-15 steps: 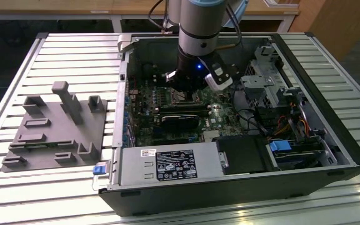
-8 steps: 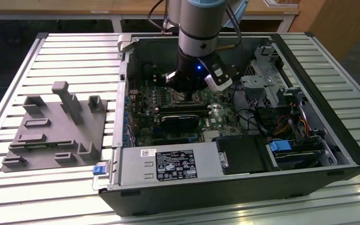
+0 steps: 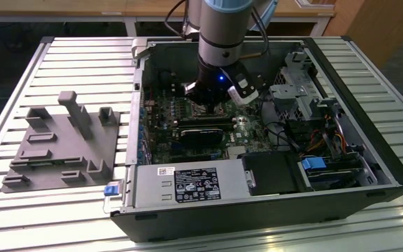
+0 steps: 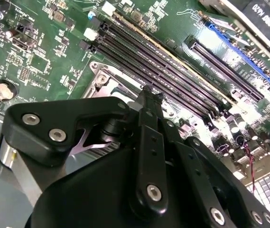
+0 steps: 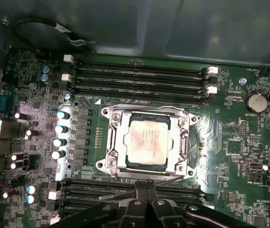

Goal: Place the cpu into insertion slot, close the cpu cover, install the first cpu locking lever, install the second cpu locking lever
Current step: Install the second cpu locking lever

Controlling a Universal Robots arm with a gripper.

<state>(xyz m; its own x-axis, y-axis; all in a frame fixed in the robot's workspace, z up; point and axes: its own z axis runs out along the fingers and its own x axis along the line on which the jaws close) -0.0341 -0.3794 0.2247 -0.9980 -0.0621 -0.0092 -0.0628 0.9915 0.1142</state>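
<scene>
Claw low over socket, cpu seated

Cpu (image 5: 147, 140) sits in the slot (image 5: 116, 164) on the green board (image 5: 229, 142), cover (image 5: 146, 112) shut down around it. Claw (image 5: 145, 190) is at the socket edge beside the memory slots (image 5: 139, 76), fingers (image 4: 150, 107) pressed together on a thin lever (image 5: 139, 186). In the exterior view the claw (image 3: 209, 107) is down inside the case (image 3: 369, 157) on the bench (image 3: 82, 52).

little legible text, most labels unreadable
</scene>
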